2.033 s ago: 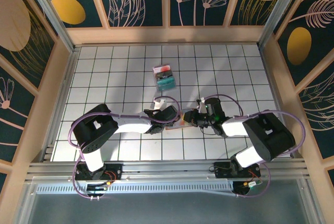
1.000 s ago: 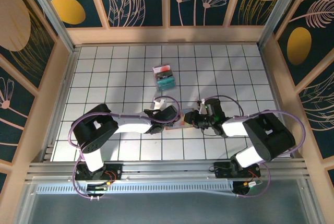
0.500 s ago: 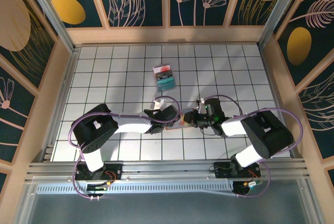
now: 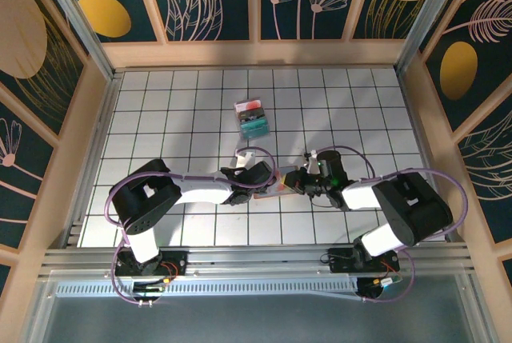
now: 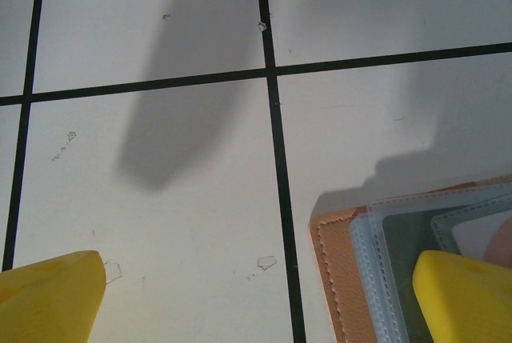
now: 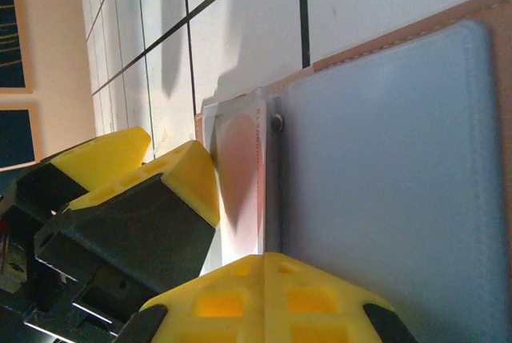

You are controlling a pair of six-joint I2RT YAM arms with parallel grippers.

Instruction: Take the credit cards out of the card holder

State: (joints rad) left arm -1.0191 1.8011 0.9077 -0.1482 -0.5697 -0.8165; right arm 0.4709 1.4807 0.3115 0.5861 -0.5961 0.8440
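Card holder (image 6: 384,167) is found open on the tabletop (image 4: 192,103), flanked by left gripper (image 5: 256,299), jaws spread wide and empty, and right gripper (image 6: 260,279), jaws closed on a credit card (image 6: 240,159). Unpinned, the holder may be dragged along.

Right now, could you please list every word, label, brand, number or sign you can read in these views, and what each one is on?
No text here can be read with confidence.
card: what may be a line of tiny print along its edge, too blurred to read.
teal pack: too small to make out any print.
card holder: no lettering visible on its faces.
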